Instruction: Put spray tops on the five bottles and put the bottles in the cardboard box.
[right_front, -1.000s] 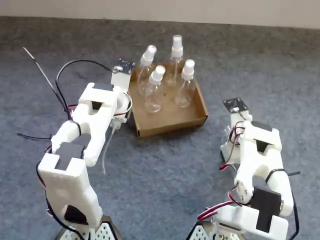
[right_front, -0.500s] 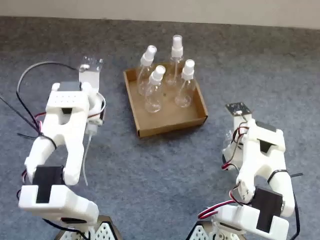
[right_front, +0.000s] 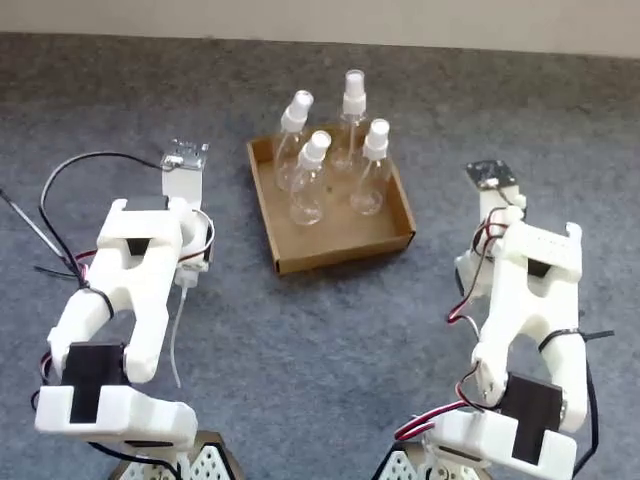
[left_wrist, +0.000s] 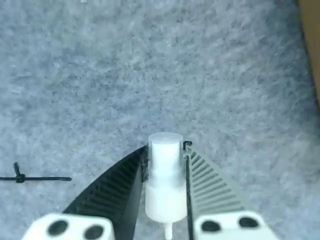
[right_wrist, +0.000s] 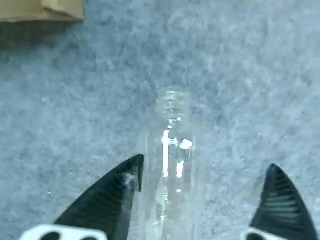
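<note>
Your left gripper (left_wrist: 165, 147) has swung left of the cardboard box (right_front: 340, 252), clamped on a spray top (left_wrist: 165, 185); right of the box, your right gripper (right_wrist: 205, 167) gapes around the uncapped bottle (right_wrist: 172, 150).

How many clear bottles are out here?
5. Four capped bottles stand in the cardboard box: back-left, front-left, back-right, front-right. The fifth, topless, is between the right gripper's open fingers.

Four capped bottles (right_front: 312, 175) fill the back and middle of the cardboard box (right_front: 345, 250); a bare strip runs along its near wall. Between the left arm (right_front: 140, 290) and the right arm (right_front: 525, 300) the carpet (right_front: 320, 350) lies open up to the box.
</note>
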